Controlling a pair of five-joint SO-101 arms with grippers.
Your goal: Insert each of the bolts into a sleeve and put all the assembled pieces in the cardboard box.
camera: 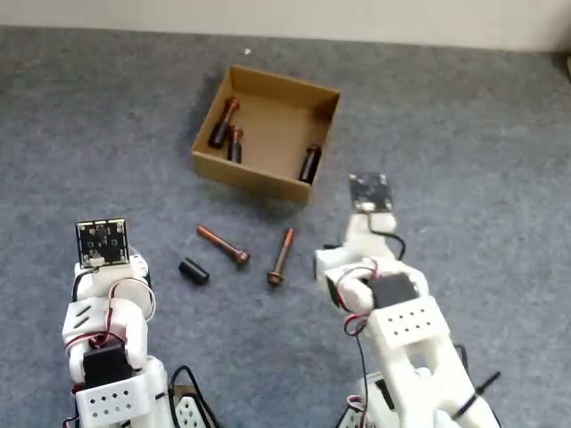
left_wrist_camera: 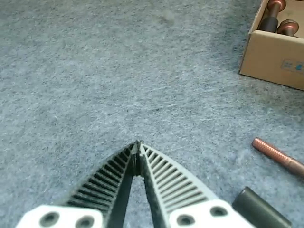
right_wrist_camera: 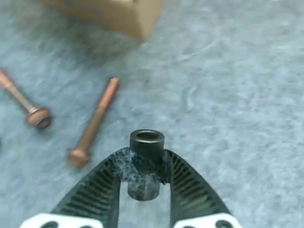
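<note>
My left pincer [left_wrist_camera: 137, 148] sits low over the grey carpet [left_wrist_camera: 118, 71] with its jaws shut tip to tip and nothing between them. My right pincer [right_wrist_camera: 145, 160] is clamped on a black sleeve [right_wrist_camera: 147, 140], held upright with its open bore facing up, just above the carpet.

To the right of the left pincer and slightly nearer than its tips lies a loose sleeve [camera: 193, 271], on its side. Next comes the first bolt [camera: 223, 245], coppery, and to its right the second bolt [camera: 281, 257]. Their heads lie near each other and their shafts spread apart toward the far side. The second bolt is just beside my right pincer, and its thin end points at the cardboard box [camera: 250, 178]. The parts do not touch one another.

Plain carpet runs between these parts and the box, which stands open-topped and turned a little askew. In it lie three assembled pieces: two [camera: 223, 123] [camera: 235, 144] side by side along its left wall, one [camera: 310, 164] in the near right corner. A small bluish print [left_wrist_camera: 292, 65] marks the box's outer wall, too small for me to read.

Carpet spreads wide on both sides of the box. Behind it the carpet ends at a pale strip [camera: 357, 18].
</note>
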